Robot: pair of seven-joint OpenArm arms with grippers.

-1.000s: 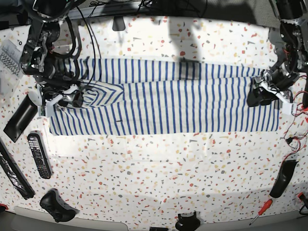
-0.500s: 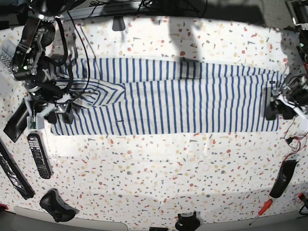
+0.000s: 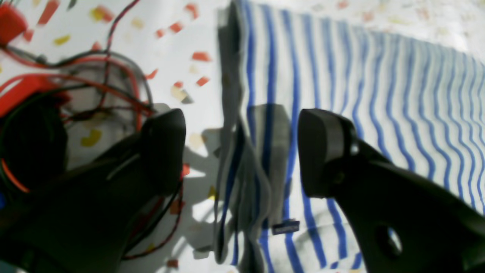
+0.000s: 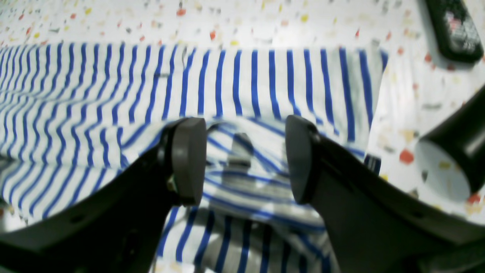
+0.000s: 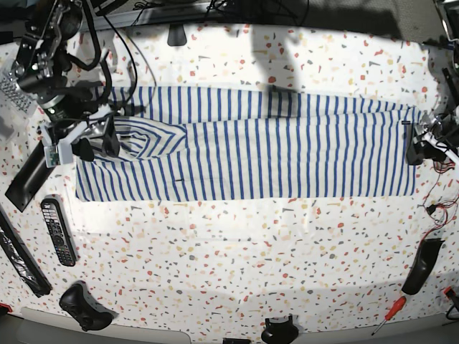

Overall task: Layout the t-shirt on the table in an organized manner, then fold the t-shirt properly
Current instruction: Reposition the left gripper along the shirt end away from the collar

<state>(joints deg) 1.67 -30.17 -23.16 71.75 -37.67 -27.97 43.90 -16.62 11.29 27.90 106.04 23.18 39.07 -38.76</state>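
Both arms have pulled outward since the earlier base frames: the left gripper [image 5: 428, 152] has moved out to the shirt's hem edge and now hangs above it, while the right gripper [image 5: 95, 145] has risen slightly over the sleeve end

One t-shirt [image 5: 244, 154] lies folded into a long band across the far half of the table [image 5: 237, 265], white with thin blue stripes. Its near edge runs fairly straight; a sleeve fold bulges at the right gripper's end. The whole near half of the tabletop is open speckled surface, with clutter only along the rims: one remote control [image 5: 59, 231], one game controller [image 5: 84, 307], one red-handled screwdriver [image 5: 389, 314] and a tangle of red and black wires [image 3: 75, 87] just beside the hem

In the left wrist view the left gripper [image 3: 238, 151] stands wide open and empty, its two jaws straddling the shirt's hem edge [image 3: 242, 159]; a small dark tag [image 3: 285, 227] shows there, its writing too blurred to read

In the right wrist view the right gripper [image 4: 244, 159] is also parted, holding nothing, above the bunched sleeve fold [image 4: 246, 170]
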